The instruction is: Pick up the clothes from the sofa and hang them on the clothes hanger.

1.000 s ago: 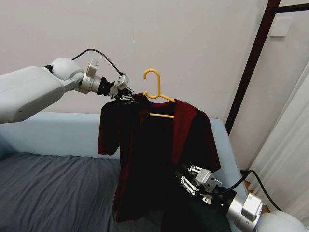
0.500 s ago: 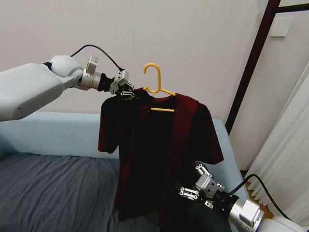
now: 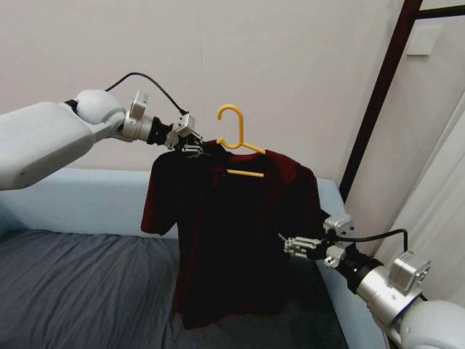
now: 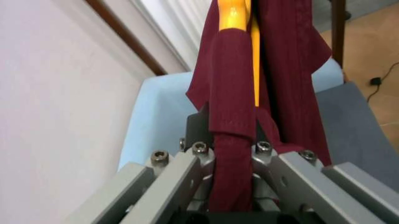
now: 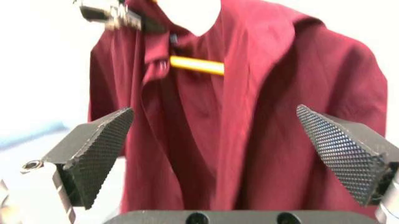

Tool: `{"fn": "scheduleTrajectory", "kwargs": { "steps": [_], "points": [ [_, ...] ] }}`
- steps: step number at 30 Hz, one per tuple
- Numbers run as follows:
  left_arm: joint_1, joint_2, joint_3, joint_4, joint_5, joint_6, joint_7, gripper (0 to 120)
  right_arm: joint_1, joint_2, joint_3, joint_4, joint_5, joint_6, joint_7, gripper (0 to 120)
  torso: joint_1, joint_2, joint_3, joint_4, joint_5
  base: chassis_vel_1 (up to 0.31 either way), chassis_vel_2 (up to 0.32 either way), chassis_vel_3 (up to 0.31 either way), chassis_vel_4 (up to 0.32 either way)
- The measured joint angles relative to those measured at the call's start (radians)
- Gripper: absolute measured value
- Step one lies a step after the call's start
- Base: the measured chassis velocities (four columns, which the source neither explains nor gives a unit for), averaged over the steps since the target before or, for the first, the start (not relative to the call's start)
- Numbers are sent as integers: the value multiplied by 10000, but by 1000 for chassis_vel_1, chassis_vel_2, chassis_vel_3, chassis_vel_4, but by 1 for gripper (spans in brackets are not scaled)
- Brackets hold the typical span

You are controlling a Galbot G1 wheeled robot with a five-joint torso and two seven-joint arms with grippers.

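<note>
A dark red shirt [image 3: 225, 240] hangs on a yellow hanger [image 3: 231, 127] held up in the air in front of the wall. My left gripper [image 3: 187, 145] is shut on the shirt's shoulder where it lies over the hanger's end; the left wrist view has the red cloth [image 4: 237, 116] pinched between the fingers [image 4: 187, 168], with the hanger [image 4: 240, 14] beyond. At the shirt's lower right edge my right gripper [image 3: 309, 243] stands open, apart from the cloth. In the right wrist view its pads [image 5: 100, 149] spread wide before the shirt [image 5: 262, 116] and hanger bar [image 5: 196, 65].
Under the shirt is a light blue sofa [image 3: 80, 200] with a dark grey cover [image 3: 80, 291]. A dark wooden post [image 3: 378, 102] rises at the right, with a white curtain [image 3: 436, 211] beside it. The plain wall lies behind.
My right gripper has risen from under the shirt's hem, off the cloth. The shirt's turned-back front panel now hangs flat. The left gripper holds almost still.
</note>
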Motion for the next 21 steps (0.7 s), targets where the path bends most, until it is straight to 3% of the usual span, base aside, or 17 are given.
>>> {"fn": "scheduleTrajectory", "kwargs": {
  "steps": [15, 21],
  "points": [
    [212, 113, -34, -574, 175, 58, -36, 1, 220, -35, 168, -117, 1016, -40, 252, 99, 0, 0, 0, 3, 2, 0, 0, 0, 0],
    [293, 48, -95, -617, 199, 59, -54, 1, 393, -33, 83, -170, 1567, -83, 394, 84, 0, 1, 0, 3, 1, 0, 0, 0, 0]
  ]
}}
